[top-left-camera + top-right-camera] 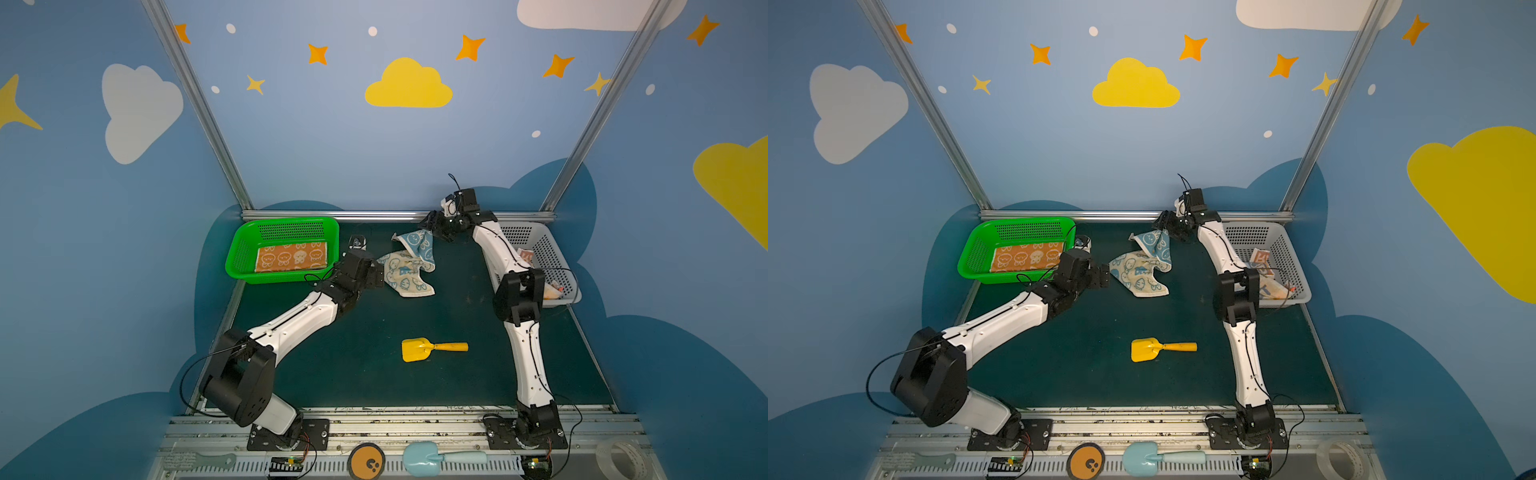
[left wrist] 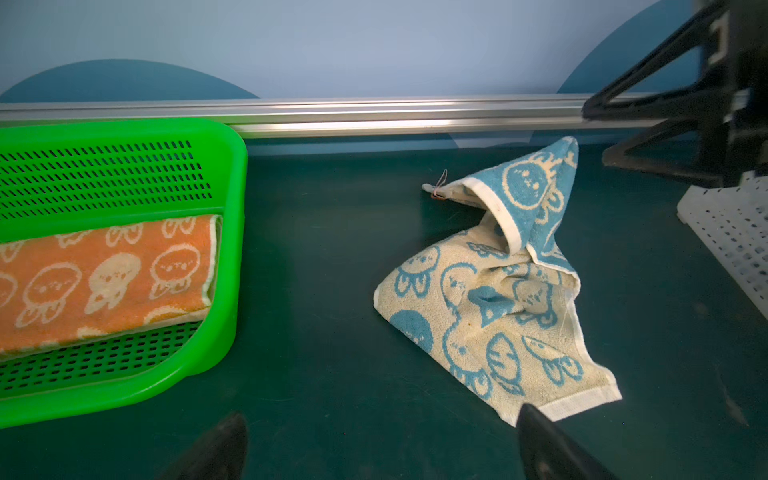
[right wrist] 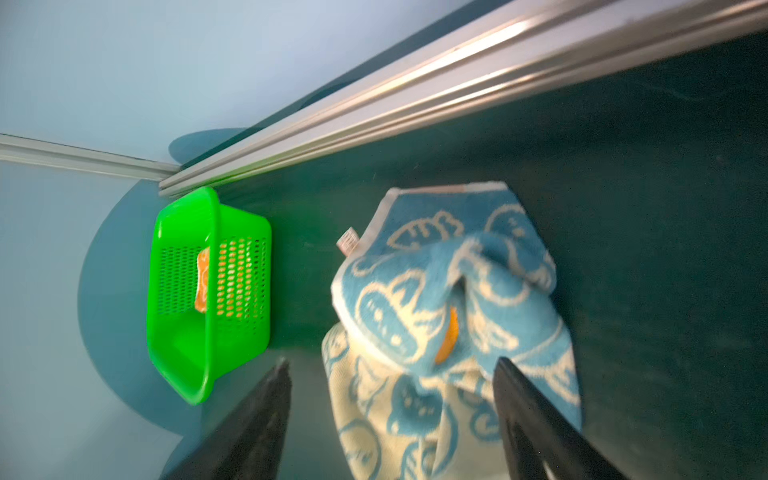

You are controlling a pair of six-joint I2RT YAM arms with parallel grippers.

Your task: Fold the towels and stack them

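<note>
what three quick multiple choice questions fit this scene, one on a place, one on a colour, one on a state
1. Where is the orange towel?
A. on the shovel
B. in the green basket
C. flat on the mat

2. What colour is the shovel on the mat?
A. yellow
B. red
C. white

3. How is the blue and cream towel right now?
A. folded in the green basket
B. spread flat under the shovel
C. crumpled on the mat

Answers:
1. B, since both top views show it lying folded inside the basket walls.
2. A, since its blade and handle are both plainly yellow.
3. C, since it lies bunched on the mat with one corner peaked up, not folded.
</note>
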